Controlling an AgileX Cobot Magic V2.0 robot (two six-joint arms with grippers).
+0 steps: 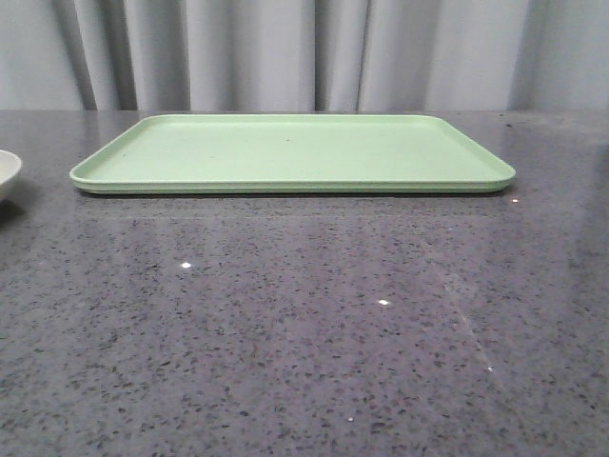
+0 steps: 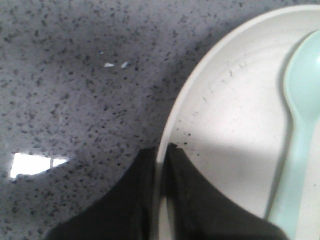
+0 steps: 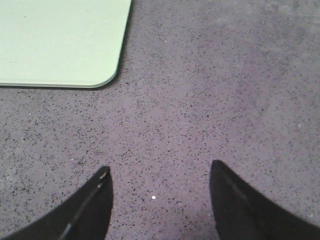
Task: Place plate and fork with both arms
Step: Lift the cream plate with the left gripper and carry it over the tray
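we see the green tray (image 1: 290, 152) lying flat toward the back of the grey speckled counter (image 1: 304, 333), and it looks like the goal for both items. the plate (image 1: 6, 173) sits at the far left edge of the front view, on the counter and well apart from the tray. in the left wrist view our left pincer (image 2: 161, 150) has its two dark fingers (image 2: 190, 200) straddling the plate's raised rim, one outside and one inside, drawn narrow so that it pinches the rim; we judge this grip suits lifting a shallow dish by its edge. a pale blue-green utensil (image 2: 300, 125) lies inside the plate, close to the inner finger, and could slide if the plate tips.

our right pincer (image 3: 160, 175) hangs spread wide over bare counter, holding nothing and touching nothing, with a rounded corner of the tray nearby. the fork shows in none of our views, so we cannot say where it lies; the right arm probably has to find it.
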